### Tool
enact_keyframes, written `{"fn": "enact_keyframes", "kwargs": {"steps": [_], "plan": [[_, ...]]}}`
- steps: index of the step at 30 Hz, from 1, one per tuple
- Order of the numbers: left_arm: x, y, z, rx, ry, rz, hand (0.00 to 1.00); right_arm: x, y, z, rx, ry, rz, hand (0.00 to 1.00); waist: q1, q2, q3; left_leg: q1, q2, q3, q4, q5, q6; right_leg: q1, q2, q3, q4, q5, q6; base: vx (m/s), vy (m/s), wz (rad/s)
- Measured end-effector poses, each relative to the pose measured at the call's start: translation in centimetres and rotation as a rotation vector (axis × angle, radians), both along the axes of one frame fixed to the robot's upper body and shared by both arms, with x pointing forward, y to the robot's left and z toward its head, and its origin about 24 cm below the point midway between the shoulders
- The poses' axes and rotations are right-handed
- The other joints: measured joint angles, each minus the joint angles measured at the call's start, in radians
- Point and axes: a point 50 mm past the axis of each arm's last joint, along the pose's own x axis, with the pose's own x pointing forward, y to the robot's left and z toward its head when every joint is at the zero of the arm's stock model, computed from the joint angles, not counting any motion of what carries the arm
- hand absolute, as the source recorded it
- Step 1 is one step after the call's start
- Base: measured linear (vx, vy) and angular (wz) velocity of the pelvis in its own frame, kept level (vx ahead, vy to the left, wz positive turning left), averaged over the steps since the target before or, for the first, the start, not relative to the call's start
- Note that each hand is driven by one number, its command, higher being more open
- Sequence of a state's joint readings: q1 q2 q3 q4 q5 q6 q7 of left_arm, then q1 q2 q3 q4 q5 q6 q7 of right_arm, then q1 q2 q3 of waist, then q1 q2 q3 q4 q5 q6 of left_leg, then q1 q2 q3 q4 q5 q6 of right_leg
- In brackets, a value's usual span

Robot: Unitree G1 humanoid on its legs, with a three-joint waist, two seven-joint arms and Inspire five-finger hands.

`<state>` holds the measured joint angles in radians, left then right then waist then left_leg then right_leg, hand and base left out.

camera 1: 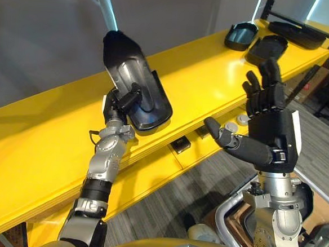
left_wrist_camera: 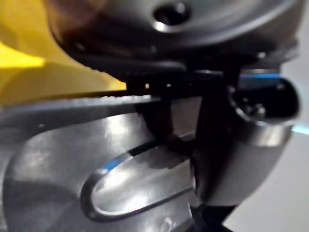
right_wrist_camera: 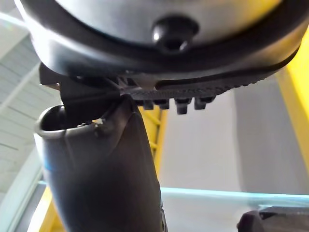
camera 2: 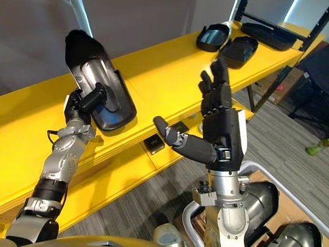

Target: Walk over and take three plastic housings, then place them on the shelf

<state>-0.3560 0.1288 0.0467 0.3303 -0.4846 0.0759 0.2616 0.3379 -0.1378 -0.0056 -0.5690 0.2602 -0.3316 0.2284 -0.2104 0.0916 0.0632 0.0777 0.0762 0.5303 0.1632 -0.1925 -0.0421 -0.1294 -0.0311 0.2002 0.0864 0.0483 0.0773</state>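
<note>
left hand (camera 1: 122, 101) fingers clamp housing (camera 1: 134, 82) above shelf (camera 1: 213, 76); right hand (camera 1: 268, 128) spread

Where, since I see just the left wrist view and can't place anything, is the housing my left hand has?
Observer: The left hand grips the housing, tilted up over the yellow shelf, near its front edge.
Operator: Is the right hand busy?
Observer: No, the right hand is raised, open and empty.
Operator: Any more housings?
Observer: Yes, other housings lie at the shelf's far right end.
</note>
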Motion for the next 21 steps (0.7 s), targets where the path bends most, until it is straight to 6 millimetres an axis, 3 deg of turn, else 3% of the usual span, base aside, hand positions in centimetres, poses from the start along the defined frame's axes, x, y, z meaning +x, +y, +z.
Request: {"fn": "enact_keyframes", "kwargs": {"steps": [3,13,14,21], "plan": [[-0.1,0.6,-1.0,-0.044,0.058,0.027,0.0,0.0,0.4,-0.1,-0.019,0.008,0.038,1.0,-0.016,0.009,0.009,0.0,-0.007,0.0,-0.022,0.015,-0.001,-0.011,-0.001,0.001,0.005,0.0,0.0,0.0,0.0,0.0],[2.2,2.3,1.3,-0.063,0.055,0.102,0.0,0.0,2.4,-0.7,0.01,0.065,0.177,1.0,-0.038,0.022,0.072,-0.033,-0.017,0.0,-0.027,0.042,0.005,-0.066,-0.005,0.009,0.052,-0.004,-0.002,-0.06,-0.024,0.0],[2.4,2.5,1.5,-0.068,0.052,0.111,1.0,0.0,2.6,-0.7,0.012,0.067,0.184,1.0,-0.04,0.023,0.075,-0.035,-0.017,0.001,-0.028,0.043,0.005,-0.07,-0.005,0.01,0.053,-0.003,-0.001,-0.04,-0.028,-0.04],[3.2,2.6,2.4,-0.075,0.059,0.172,1.0,-0.1,3.4,-1.0,0.01,0.087,0.227,1.0,-0.042,0.026,0.104,-0.035,-0.017,0.012,-0.028,0.047,0.006,-0.073,-0.003,0.018,0.052,0.002,0.006,-0.01,-0.008,-0.02]]}}
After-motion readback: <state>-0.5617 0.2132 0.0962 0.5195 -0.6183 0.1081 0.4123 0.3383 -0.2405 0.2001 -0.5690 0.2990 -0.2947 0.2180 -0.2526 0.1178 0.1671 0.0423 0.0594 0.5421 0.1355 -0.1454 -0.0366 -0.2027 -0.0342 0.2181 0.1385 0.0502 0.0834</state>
